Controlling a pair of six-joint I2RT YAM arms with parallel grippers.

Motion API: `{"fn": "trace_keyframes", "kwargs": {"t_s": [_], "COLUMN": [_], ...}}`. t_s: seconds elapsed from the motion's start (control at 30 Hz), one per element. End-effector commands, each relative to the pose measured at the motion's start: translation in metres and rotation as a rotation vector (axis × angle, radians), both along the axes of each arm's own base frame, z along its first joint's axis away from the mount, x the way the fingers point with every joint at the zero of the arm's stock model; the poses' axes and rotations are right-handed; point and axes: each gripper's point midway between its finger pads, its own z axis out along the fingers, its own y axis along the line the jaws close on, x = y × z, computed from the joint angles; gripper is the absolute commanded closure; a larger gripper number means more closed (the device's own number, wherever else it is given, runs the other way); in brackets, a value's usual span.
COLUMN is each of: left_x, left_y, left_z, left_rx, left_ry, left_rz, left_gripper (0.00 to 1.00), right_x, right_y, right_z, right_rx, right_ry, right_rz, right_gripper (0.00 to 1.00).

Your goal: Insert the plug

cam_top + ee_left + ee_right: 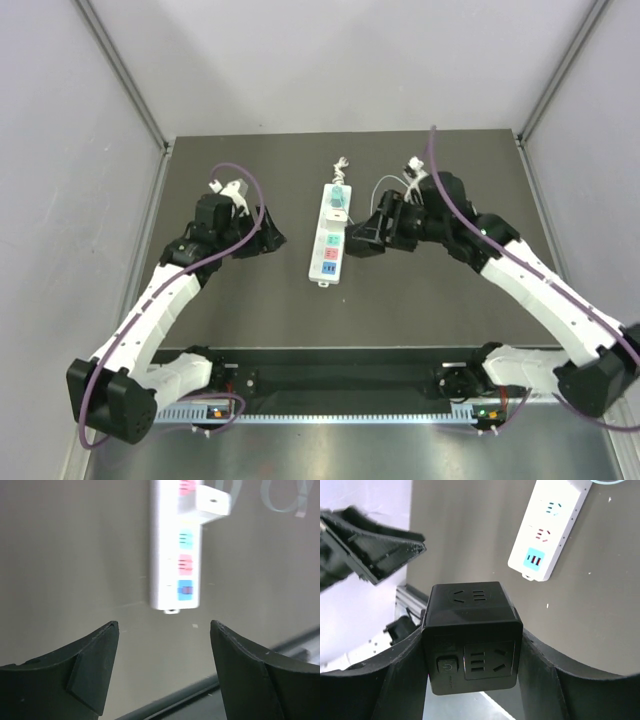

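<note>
The teal-green plug [340, 198] sits on the far part of the long white power strip [329, 250], and its thin white cable [342, 165] runs off toward the right. I cannot tell if it is seated in a socket. My right gripper [360, 240] hovers just right of the strip. In the right wrist view it [472, 647] is shut on a black socket cube [472, 625]. My left gripper [270, 240] is left of the strip, open and empty [165, 625]. The plug does not show in either wrist view.
The left wrist view shows the strip's near end [172, 580] with coloured sockets and a small white block [212, 501] on top of it. The strip also shows in the right wrist view [550, 530], with the left gripper's fingers [375, 545] at upper left. Grey walls enclose the dark table [250, 320].
</note>
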Motion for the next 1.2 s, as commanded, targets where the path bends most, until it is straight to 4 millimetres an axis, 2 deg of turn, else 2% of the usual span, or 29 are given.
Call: {"fn": "trace_keyframes", "kwargs": {"t_s": [0.0,0.03,0.07,0.1,0.13,0.2,0.23,0.27,0.3,0.37,0.4,0.47,0.6,0.73,1.0,1.17], "left_x": [0.007,0.006,0.005,0.003,0.001,-0.001,-0.002,-0.005,-0.004,-0.006,-0.007,-0.008,-0.007,-0.011,-0.012,-0.012], "left_y": [0.039,0.041,0.042,0.041,0.041,0.044,0.046,0.047,0.057,0.060,0.060,0.060,0.058,0.057,0.055,0.058], "left_z": [0.002,0.001,-0.001,0.001,0.003,0.009,0.010,0.007,0.010,0.014,0.013,0.017,0.020,0.024,0.028,0.030], "left_rx": [0.160,0.167,0.170,0.165,0.158,0.150,0.149,0.145,0.169,0.169,0.170,0.160,0.145,0.136,0.123,0.125], "left_ry": [-0.039,-0.034,-0.032,-0.037,-0.043,-0.073,-0.081,-0.074,-0.097,-0.107,-0.104,-0.118,-0.122,-0.137,-0.151,-0.159], "left_rz": [0.146,0.154,0.154,0.149,0.146,0.161,0.175,0.181,0.231,0.247,0.245,0.247,0.243,0.238,0.228,0.241], "left_gripper": [0.22,0.22,0.23,0.23,0.24,0.24,0.24,0.24,0.23,0.23,0.23,0.23,0.24,0.24,0.24,0.24], "right_x": [0.023,0.031,0.033,0.037,0.041,0.042,0.047,0.050,0.053,0.060,0.064,0.068,0.079,0.080,0.090,0.100], "right_y": [0.007,0.013,0.021,0.016,0.030,0.036,0.042,0.051,0.052,0.058,0.061,0.063,0.062,0.067,0.078,0.081], "right_z": [0.019,0.001,0.009,-0.001,-0.006,-0.018,-0.034,-0.025,-0.041,-0.042,-0.056,-0.061,-0.092,-0.111,-0.132,-0.132], "right_rx": [-0.053,-0.124,-0.147,-0.229,-0.274,-0.343,-0.387,-0.384,-0.442,-0.457,-0.490,-0.508,-0.563,-0.577,-0.585,-0.587], "right_ry": [0.003,0.034,0.021,0.034,0.040,0.080,0.111,0.092,0.121,0.130,0.154,0.170,0.217,0.259,0.288,0.277], "right_rz": [-0.119,-0.119,-0.111,-0.148,-0.129,-0.118,-0.111,-0.107,-0.112,-0.117,-0.121,-0.135,-0.204,-0.214,-0.226,-0.243], "right_gripper": [1.00,1.00,1.00,1.00,1.00,1.00,1.00,1.00,1.00,1.00,1.00,1.00,1.00,1.00,1.00,1.00]}}
